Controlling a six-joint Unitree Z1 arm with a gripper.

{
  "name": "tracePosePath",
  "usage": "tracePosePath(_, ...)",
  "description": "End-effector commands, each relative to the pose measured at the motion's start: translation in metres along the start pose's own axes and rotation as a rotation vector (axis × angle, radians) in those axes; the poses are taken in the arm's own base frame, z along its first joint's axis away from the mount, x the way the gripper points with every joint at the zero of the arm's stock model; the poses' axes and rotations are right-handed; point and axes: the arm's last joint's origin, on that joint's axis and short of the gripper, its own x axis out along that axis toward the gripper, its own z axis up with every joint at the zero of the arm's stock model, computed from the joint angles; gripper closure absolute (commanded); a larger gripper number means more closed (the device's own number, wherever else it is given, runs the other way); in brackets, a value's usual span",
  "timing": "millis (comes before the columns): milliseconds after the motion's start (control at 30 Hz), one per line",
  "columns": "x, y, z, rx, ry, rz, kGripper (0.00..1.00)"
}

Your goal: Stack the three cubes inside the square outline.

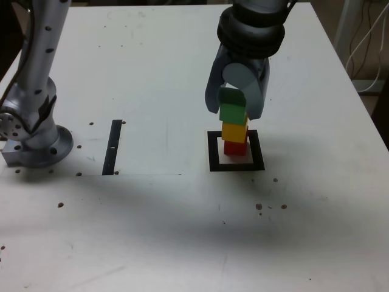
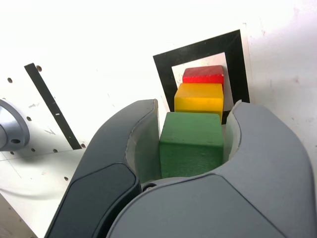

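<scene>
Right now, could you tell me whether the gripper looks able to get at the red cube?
Probably not: the red cube sits beneath the yellow cube, and the gripper has the green cube between its jaws.

Your arm [image 1: 47,45] rises from its base [image 1: 45,149] at the exterior view's left; wrist [image 1: 252,27] overhead, tilted slightly; your fingers [image 1: 214,91] point down, drawn together in a grip.

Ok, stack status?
Hand shut on green cube. Yellow over red inside black tape square. Nothing seen in the way.
</scene>
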Motion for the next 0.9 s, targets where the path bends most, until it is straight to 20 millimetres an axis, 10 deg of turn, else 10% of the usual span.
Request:
tracePosePath(0,-0.0009,0.0013,-0.0018,-0.005,0.0,0.004,0.83)
tracePosePath(467,0.0004,0.0012,-0.0017,0.005,0.002,0.003,0.12)
tracePosePath(867,-0.0082,0.003,-0.0083,-0.002,-0.02,0.029,0.01)
